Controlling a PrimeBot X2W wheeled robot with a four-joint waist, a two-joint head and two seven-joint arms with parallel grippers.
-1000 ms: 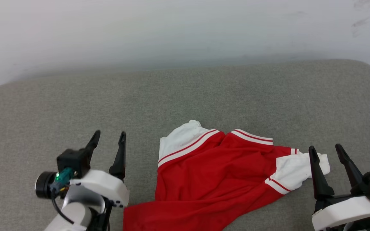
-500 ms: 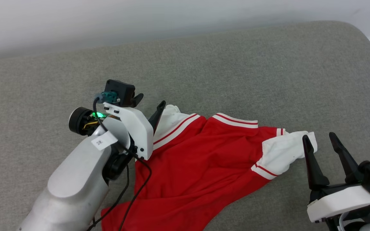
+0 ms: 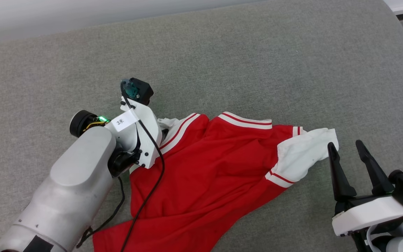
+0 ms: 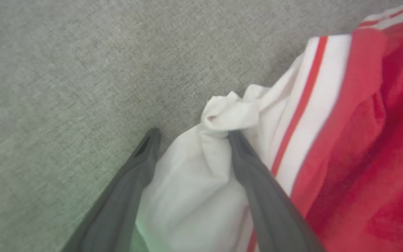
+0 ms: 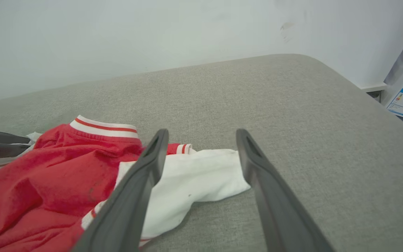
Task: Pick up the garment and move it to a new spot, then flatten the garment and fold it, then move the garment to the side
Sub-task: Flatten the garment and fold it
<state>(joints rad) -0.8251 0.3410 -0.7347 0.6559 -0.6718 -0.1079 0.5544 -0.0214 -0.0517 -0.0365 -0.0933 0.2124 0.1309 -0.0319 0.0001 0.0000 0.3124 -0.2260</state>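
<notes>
Left gripper (image 4: 193, 133), jaws apart, astride bunched white sleeve (image 4: 187, 182) of the garment (image 4: 355, 157) (limp, light cloth): likely pinch point.

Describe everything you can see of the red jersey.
The jersey is soft red fabric with white short sleeves and red-and-white striped trim. It lies crumpled, unfolded, on the grey cushion. The open left hand straddles one bunched white sleeve; the other sleeve lies by the open right hand.
</notes>
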